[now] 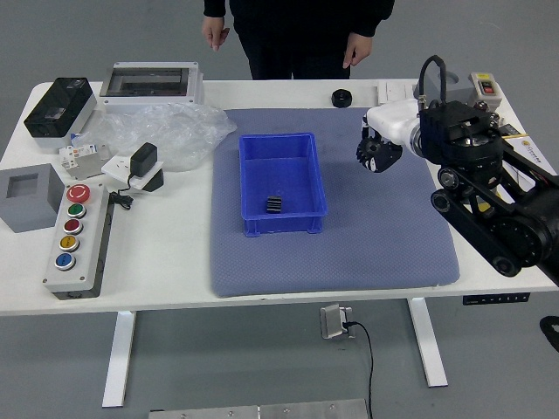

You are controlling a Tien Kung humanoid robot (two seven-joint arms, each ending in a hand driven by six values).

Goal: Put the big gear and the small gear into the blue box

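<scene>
Reaches in from the right with the right robot hand [381, 150], over the blue mat [349, 262]. Cannot tell its grasp: spread, pressed together or pinching something, too dark to read. Leads back to the black right arm [476, 179], slanting down toward the picture's right edge.

To the left of the robot hand, apart from it, sits the open blue box [293, 224] on the mat. Inside, on the floor toward the near wall, lies a ribbed black piece [274, 204], left of and nearer than the robot hand. Beyond the robot hand and slightly left, by the mat's far edge on the white bench [166, 262], lies a round black piece [341, 98]. Cannot tell which is the big gear and which the small.

Past the far edge, stands facing the bench: a person [297, 39] in black, left-side hand [215, 31] and right-side hand [356, 52] both hanging down. Farther out at left, holds clear plastic [179, 131] and a button panel [87, 266]; at right, a device with a red switch [496, 99].
</scene>
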